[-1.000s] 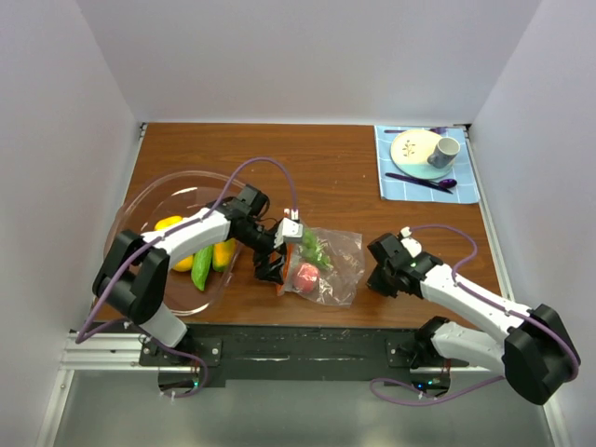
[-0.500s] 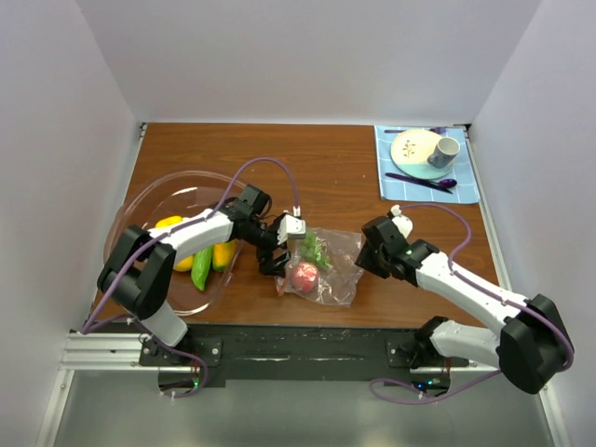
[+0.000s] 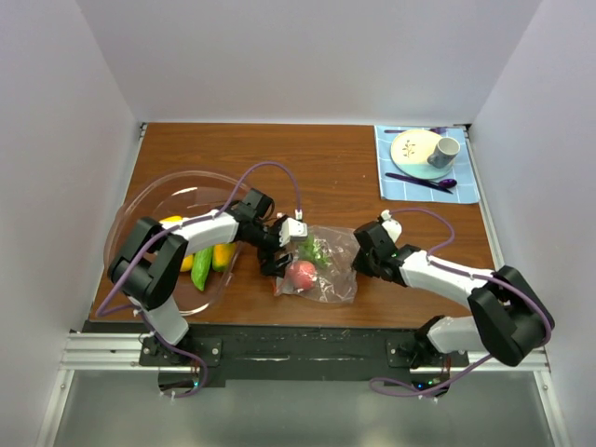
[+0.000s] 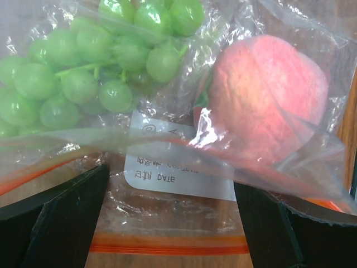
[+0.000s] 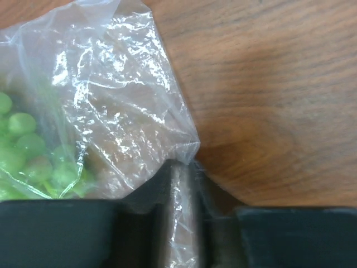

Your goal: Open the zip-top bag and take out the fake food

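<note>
You have brown wood-grain desk [image 3: 326,158] before you. Zip-top bag [image 3: 333,272] lies on desk near front edge, about mid-width. Left of bag, just beside it: large clear pinkish bowl [image 3: 140,200], resting on desk. Right of bag and behind it, well apart: blue mat [image 3: 466,193] at back corner.

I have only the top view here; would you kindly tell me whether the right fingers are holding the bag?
Observer: Yes. The right wrist view shows the right fingers nearly shut, with a fold of the bag at its corner pinched between them.
Operator: Thank you. Are the left fingers gripping anything?
Observer: No. In the left wrist view the left fingers stand wide open, one on either side of the bag's white label.
Operator: And what is inside the bag?
Observer: A bunch of green grapes and a peach.
</note>
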{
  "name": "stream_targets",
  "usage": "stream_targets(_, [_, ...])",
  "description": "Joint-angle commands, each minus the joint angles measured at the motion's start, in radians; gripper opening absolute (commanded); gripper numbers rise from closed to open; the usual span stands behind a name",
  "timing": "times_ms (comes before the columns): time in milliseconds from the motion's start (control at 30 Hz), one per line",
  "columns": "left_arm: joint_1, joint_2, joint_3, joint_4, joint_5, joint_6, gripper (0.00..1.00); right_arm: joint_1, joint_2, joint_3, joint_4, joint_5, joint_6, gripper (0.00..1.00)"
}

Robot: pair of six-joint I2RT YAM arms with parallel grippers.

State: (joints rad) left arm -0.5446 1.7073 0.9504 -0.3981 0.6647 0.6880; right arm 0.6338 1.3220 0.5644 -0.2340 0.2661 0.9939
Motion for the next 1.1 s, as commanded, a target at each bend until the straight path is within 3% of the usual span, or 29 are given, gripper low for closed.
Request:
stream_targets(0, [-0.002, 0.006, -0.015, 0.062, 0.045, -0.025, 1.00, 0.000, 0.008, -0.070, 0.113, -0.037, 0.020, 0.00])
stream_targets(167, [-0.006, 0.005, -0.002, 0.074, 0.148, -0.051, 1.00, 0.000, -0.047, -0.064, 0.061, -0.006, 0.037, 0.00])
stream_targets(333, [-0.006, 0.049, 0.042, 0.090, 0.304, -0.116, 1.00, 0.000, -0.292, 0.052, -0.200, 0.111, -0.014, 0.00])
stream_targets(567, [-0.012, 0.176, 0.160, 0.050, 0.510, -0.157, 1.00, 0.001, -0.342, 0.285, -0.473, 0.114, -0.087, 0.00])
stream_targets(833, [-0.012, 0.094, 0.156, -0.011, 0.469, -0.068, 1.00, 0.001, -0.297, 0.546, -0.599, 0.130, -0.165, 0.00])
stream_targets(1067, [-0.012, 0.052, 0.074, 0.027, 0.420, -0.067, 1.00, 0.012, -0.213, 0.729, -0.651, 0.065, -0.216, 0.00])
